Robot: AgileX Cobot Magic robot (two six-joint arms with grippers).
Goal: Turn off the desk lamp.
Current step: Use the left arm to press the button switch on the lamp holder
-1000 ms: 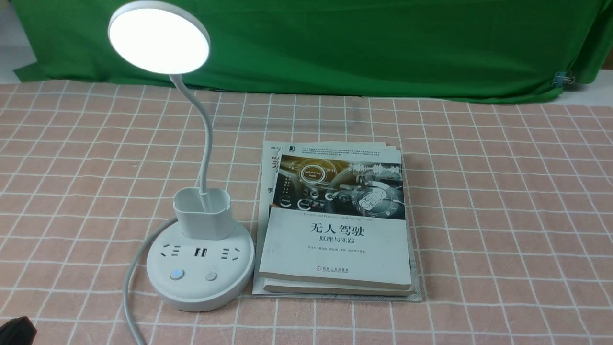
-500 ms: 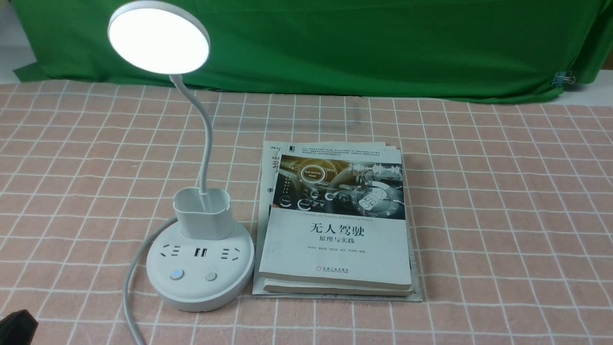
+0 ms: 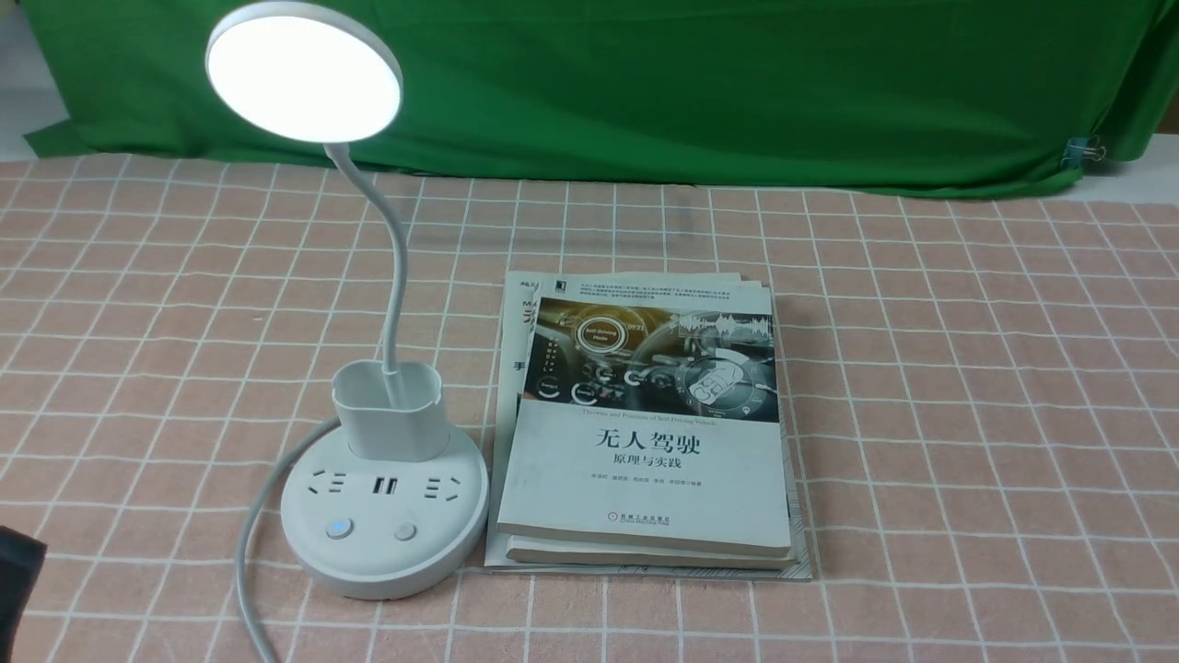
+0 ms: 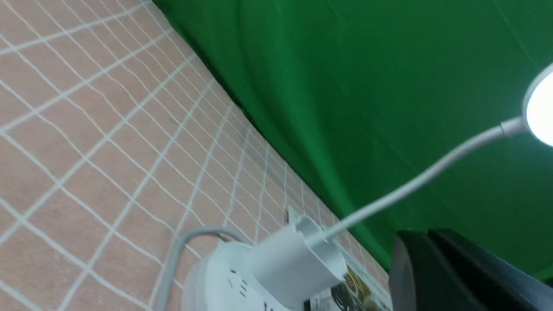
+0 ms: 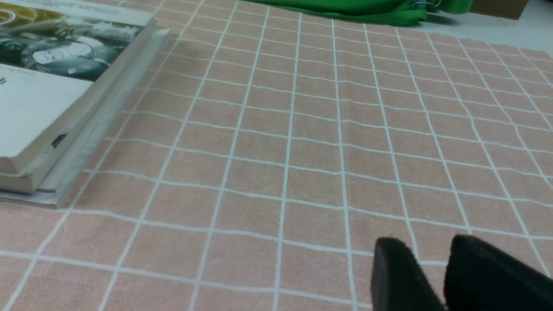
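The desk lamp stands left of centre, its round head (image 3: 304,72) lit bright white. The thin neck (image 3: 398,267) rises from a small cup (image 3: 389,412) on the round base (image 3: 382,562). A blue-lit button (image 3: 339,529) and a grey button (image 3: 405,531) sit at the base's front. In the front view only a dark piece of my left arm (image 3: 17,575) shows, at the near left edge and apart from the base. In the left wrist view my left gripper (image 4: 425,235) has its fingers pressed together, with the lamp cup (image 4: 293,263) beyond. My right gripper (image 5: 425,246) hovers over bare cloth with a narrow gap between its fingers and holds nothing.
A stack of books (image 3: 645,433) lies right beside the lamp base. The lamp's white cable (image 3: 244,552) curves off the base toward the near edge. A pink checked cloth (image 3: 967,414) covers the table, and a green backdrop (image 3: 691,83) hangs behind.
The dark piece of my left arm at the near left edge has risen. The lamp stays lit, and the books have not moved.
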